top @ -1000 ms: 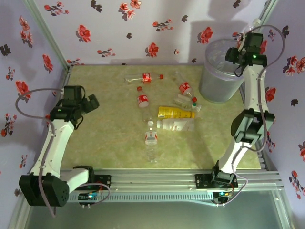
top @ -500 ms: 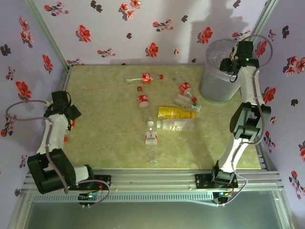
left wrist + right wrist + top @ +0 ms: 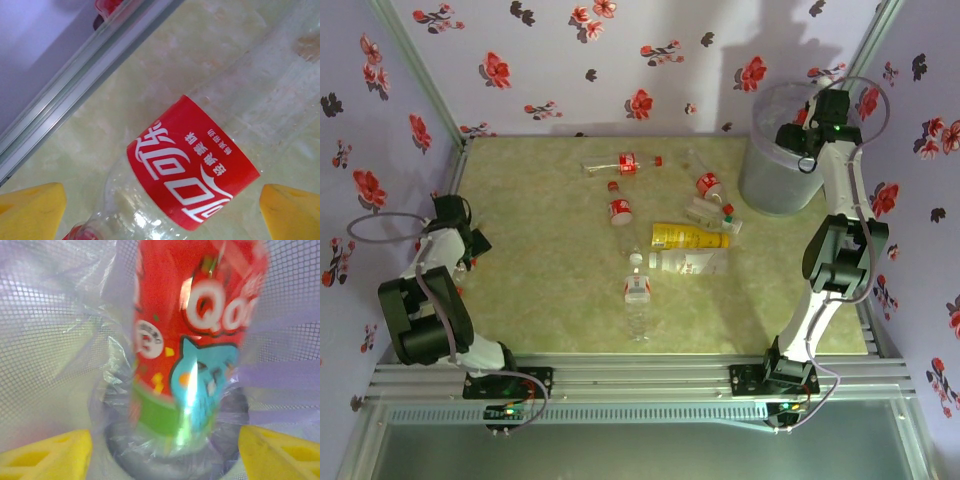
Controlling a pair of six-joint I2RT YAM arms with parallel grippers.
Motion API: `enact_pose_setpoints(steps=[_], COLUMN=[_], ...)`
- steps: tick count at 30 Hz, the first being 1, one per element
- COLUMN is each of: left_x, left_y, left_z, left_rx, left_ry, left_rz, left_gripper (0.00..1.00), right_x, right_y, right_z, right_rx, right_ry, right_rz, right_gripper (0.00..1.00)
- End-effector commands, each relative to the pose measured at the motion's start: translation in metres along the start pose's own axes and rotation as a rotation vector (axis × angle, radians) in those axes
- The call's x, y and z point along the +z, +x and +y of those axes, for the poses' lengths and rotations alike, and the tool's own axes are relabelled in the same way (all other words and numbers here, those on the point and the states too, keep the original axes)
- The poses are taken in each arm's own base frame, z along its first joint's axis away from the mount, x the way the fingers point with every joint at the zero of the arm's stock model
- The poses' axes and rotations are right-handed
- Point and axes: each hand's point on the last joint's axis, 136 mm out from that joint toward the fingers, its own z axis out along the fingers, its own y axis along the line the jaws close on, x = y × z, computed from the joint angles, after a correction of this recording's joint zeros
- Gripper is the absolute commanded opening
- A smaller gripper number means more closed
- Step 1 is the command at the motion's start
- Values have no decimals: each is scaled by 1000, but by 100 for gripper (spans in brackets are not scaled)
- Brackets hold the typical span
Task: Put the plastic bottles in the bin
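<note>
Moved since earlier: left arm has folded back to the left edge of the table (image 3: pixel 540 260), bringing the left gripper (image 3: pixel 455 245) down low there; right arm has reached slightly further over the bin (image 3: pixel 775 175).
Left gripper: jaws spread wide, holding nothing. In the left wrist view its yellow fingertips (image 3: pixel 32 210) straddle a red-labelled bottle (image 3: pixel 195 165) without touching it.
Red-labelled bottle: lies on its side on the table, close to the aluminium rail (image 3: pixel 75 85), red cap toward the camera.
Right gripper (image 3: pixel 165 455): poised above the bin, jaws apart, gripping nothing as far as the right wrist view shows.
Qoo bottle (image 3: pixel 192 340): red label, blurred, below the fingertips and inside the bin against the clear liner (image 3: pixel 65 315); apparently dropping or just landed.
Done: one bottle looks delivered.
Left: seven plastic bottles (image 3: pixel 618 207) lie scattered mid-table, among them the yellow-labelled bottle (image 3: pixel 690 236), plus the one under the left gripper.
Progress: early; most of the work remains.
Next, as a judgement: left jaws shut on the bottle beneath them.
</note>
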Motion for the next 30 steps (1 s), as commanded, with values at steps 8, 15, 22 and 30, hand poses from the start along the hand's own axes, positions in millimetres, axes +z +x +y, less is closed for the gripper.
enact_pose_setpoints(steps=[8, 15, 22, 30], left_x=[15, 23, 30, 11], left_y=[-14, -10, -9, -8], left_z=[-19, -24, -32, -54], left_rx=[72, 106, 121, 153], left_ry=[51, 52, 61, 114], left_rz=[11, 49, 61, 46], left_gripper=[100, 100, 92, 73], right_x=[-39, -69, -111, -143], right_y=[-14, -24, -30, -20], right_z=[3, 13, 36, 69], right_rx=[-19, -2, -8, -41], right_ry=[-4, -46, -136, -198], right_rz=[-36, -74, -151, -180], right_gripper=[88, 88, 88, 88])
